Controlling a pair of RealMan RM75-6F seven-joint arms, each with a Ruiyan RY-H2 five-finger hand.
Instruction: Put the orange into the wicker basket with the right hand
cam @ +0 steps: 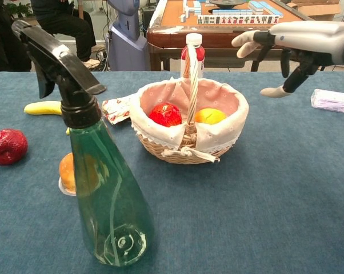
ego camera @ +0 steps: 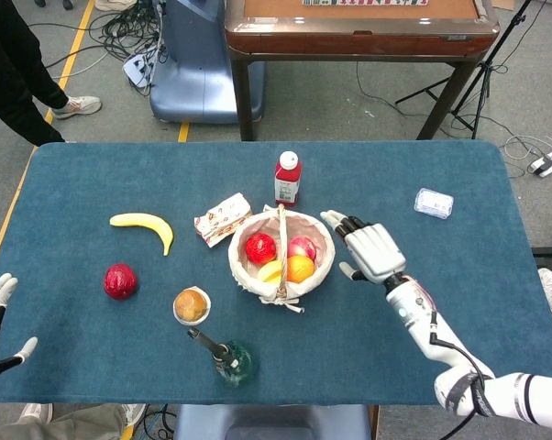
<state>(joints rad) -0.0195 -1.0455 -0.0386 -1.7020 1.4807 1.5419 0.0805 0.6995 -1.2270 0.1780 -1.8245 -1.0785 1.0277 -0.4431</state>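
I count one basket [ego camera: 322, 259] left of my right hand [ego camera: 372, 252], four fruits inside, one bottle [ego camera: 287, 178], one banana [ego camera: 145, 225], one spray bottle [cam: 100, 171], two hands.

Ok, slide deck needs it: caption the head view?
Orange lies in the wicker basket; open right hand hovers beside it.

On the blue worktop [ego camera: 441, 302] a spray bottle [ego camera: 228, 357] stands at the near edge, a banana [ego camera: 146, 225] and red fruit [ego camera: 119, 280] lie toward the left edge, a white-capped bottle [ego camera: 287, 178] stands mid-worktop toward the far edge, and a small clear packet [ego camera: 434, 203] lies toward the far right corner.
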